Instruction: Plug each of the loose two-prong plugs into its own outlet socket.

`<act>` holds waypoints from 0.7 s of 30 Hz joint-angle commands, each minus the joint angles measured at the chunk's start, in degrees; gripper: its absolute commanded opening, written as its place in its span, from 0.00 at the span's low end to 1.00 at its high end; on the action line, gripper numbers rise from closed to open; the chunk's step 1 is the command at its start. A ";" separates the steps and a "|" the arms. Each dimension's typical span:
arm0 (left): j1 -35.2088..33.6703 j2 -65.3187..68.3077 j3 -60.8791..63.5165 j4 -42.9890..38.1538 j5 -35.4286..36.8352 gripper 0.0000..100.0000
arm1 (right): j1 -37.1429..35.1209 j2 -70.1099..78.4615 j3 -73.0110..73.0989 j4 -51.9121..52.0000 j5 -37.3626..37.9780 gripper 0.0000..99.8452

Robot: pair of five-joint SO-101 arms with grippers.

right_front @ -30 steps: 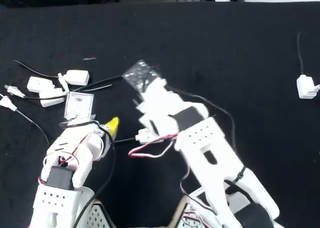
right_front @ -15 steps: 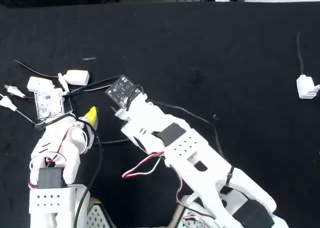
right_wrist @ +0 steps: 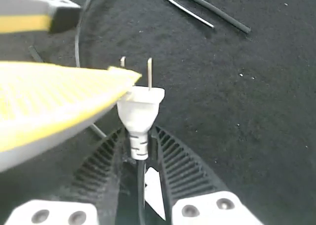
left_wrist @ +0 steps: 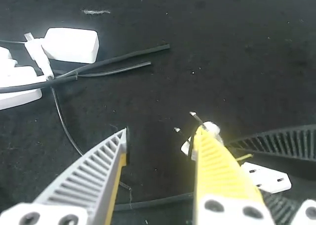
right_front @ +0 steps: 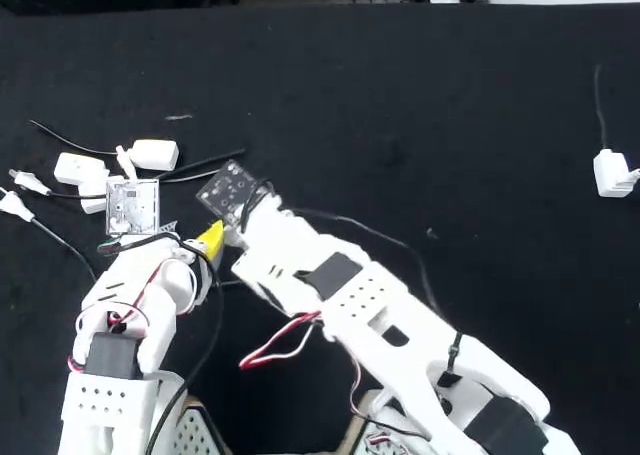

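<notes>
My right gripper (right_wrist: 138, 132) is shut on a white two-prong plug (right_wrist: 139, 106), gripping its ribbed neck with the prongs pointing away from the wrist. My left gripper (left_wrist: 162, 133) is open with nothing gripped between its fingers. Its yellow finger (right_wrist: 54, 106) lies right beside the held plug (left_wrist: 206, 129), touching or nearly touching it. In the high view both grippers meet left of centre, the left gripper (right_front: 196, 241) next to the right gripper (right_front: 240, 231). White outlet sockets (right_front: 154, 154) (left_wrist: 71, 44) lie just beyond them.
Two more white outlet blocks (right_front: 78, 166) and loose plugs (right_front: 24, 182) on black cords (left_wrist: 113, 62) lie at the far left. Another white outlet (right_front: 611, 172) with a cord sits at the far right edge. The table is covered in black cloth.
My right arm has carried the plug leftwards to the left gripper. My left arm swung left, then came back right beside the plug.
</notes>
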 commanded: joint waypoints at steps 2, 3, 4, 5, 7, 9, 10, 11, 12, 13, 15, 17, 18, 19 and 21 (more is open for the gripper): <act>0.66 -0.18 -3.30 -0.18 -1.67 0.22 | -1.32 -0.31 -0.22 -0.88 -0.62 0.01; 0.66 -0.18 -2.86 -0.18 -2.29 0.22 | -1.32 -0.40 -0.22 -0.88 -0.62 0.01; 0.57 -0.18 -2.33 -0.26 -2.73 0.22 | -1.32 -0.40 -0.22 -0.79 -0.62 0.01; 0.48 -0.18 -1.71 -0.70 -2.90 0.22 | -1.32 -0.40 -0.22 -0.79 -0.62 0.01; 0.22 -0.18 -0.22 -1.85 -2.99 0.22 | -1.32 -0.40 -0.22 -0.79 -0.62 0.01; 0.22 -0.18 0.92 -2.73 -2.99 0.22 | -1.32 -0.66 -0.22 -0.79 -0.97 0.01; 0.22 -0.18 1.27 -2.99 -2.99 0.22 | -1.23 -1.27 -0.22 -0.79 -2.11 0.01; 0.22 -0.18 1.27 -2.99 -2.99 0.22 | -1.14 -2.24 -0.22 -0.18 -3.08 0.01; 0.22 -0.18 1.27 -2.90 -2.99 0.22 | -1.05 -3.38 -0.22 0.62 -3.69 0.01; 0.22 -0.18 1.27 -2.81 -2.99 0.22 | -1.05 -4.79 -0.22 1.41 -4.13 0.01; 0.22 -0.18 1.27 -2.73 -2.99 0.22 | -1.05 -7.52 0.48 2.11 -4.22 0.01; 0.22 -0.18 1.27 -2.64 -2.99 0.22 | -1.05 -9.54 1.71 1.85 -4.22 0.01; 0.22 -0.18 1.27 -2.64 -2.99 0.22 | -1.05 -10.33 2.24 1.85 -4.22 0.01; 0.22 -0.18 1.27 -2.64 -2.99 0.22 | -1.05 -10.77 2.51 1.85 -4.22 0.01; 0.22 -0.18 1.27 -2.64 -2.99 0.22 | -1.05 -11.03 2.59 1.85 -4.22 0.01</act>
